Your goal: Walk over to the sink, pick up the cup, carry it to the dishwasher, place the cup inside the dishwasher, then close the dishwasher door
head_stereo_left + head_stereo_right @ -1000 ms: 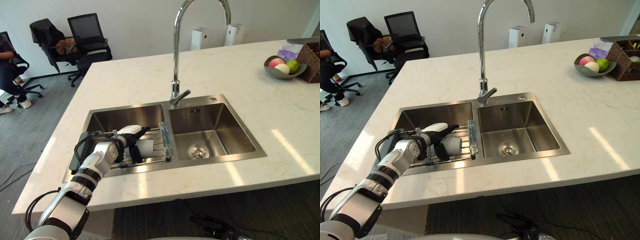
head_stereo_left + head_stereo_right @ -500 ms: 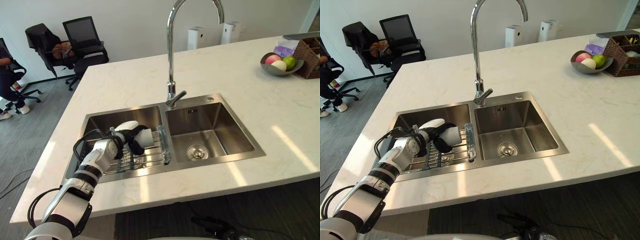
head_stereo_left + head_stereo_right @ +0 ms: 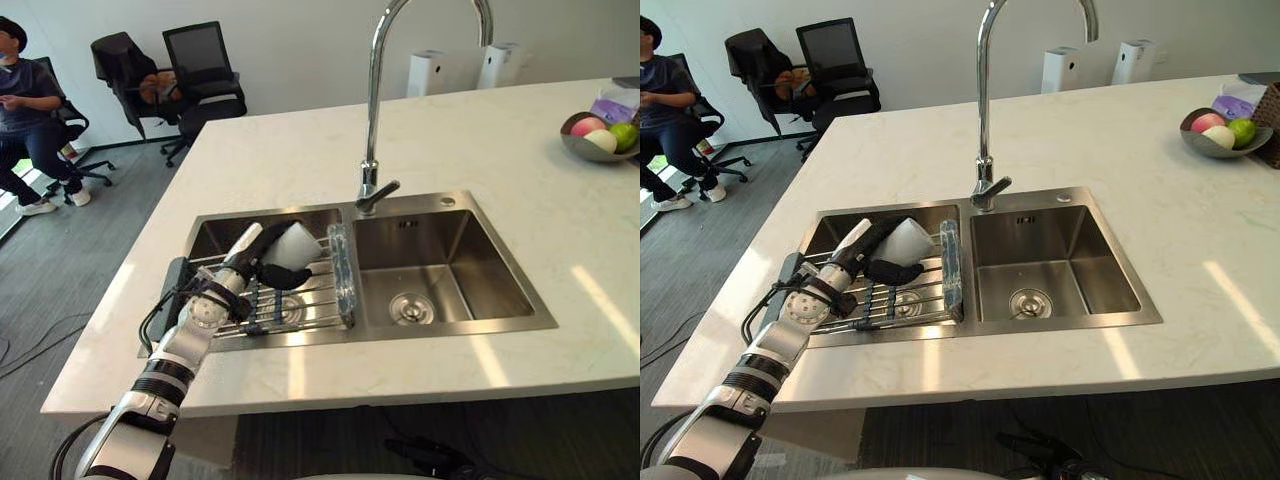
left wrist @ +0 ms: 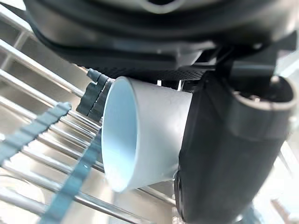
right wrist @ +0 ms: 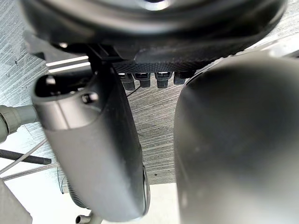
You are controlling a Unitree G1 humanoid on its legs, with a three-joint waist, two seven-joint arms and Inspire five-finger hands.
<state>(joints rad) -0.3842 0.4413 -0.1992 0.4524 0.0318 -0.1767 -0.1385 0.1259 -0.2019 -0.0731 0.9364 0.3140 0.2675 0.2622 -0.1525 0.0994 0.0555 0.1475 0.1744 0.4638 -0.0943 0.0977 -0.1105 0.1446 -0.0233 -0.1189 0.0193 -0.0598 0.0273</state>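
Observation:
A white cup (image 3: pixel 297 243) hangs tilted just above the wire rack (image 3: pixel 300 305) in the left basin of the steel sink (image 3: pixel 300 345). My left hand (image 3: pixel 262 258) is shut on it, thumb and fingers curled round its wall. In the left wrist view the cup (image 4: pixel 145 140) shows its open mouth sideways, with the dark thumb (image 4: pixel 224 140) pressed against its side and the rack's bars below. My right hand (image 5: pixel 93 154) shows in the right wrist view over grey floor, relaxed and holding nothing.
A tall curved faucet (image 3: pixel 372 120) rises between the two basins. The right basin (image 3: pixel 430 285) has a drain. A fruit bowl (image 3: pixel 598 138) sits on the white counter at the far right. Office chairs (image 3: pixel 200 70) and a seated person (image 3: pixel 30 110) are beyond the counter's left end.
My left hand has raised the cup off the rack and tipped it further toward the faucet. The camera has shifted, so the whole scene sits differently.

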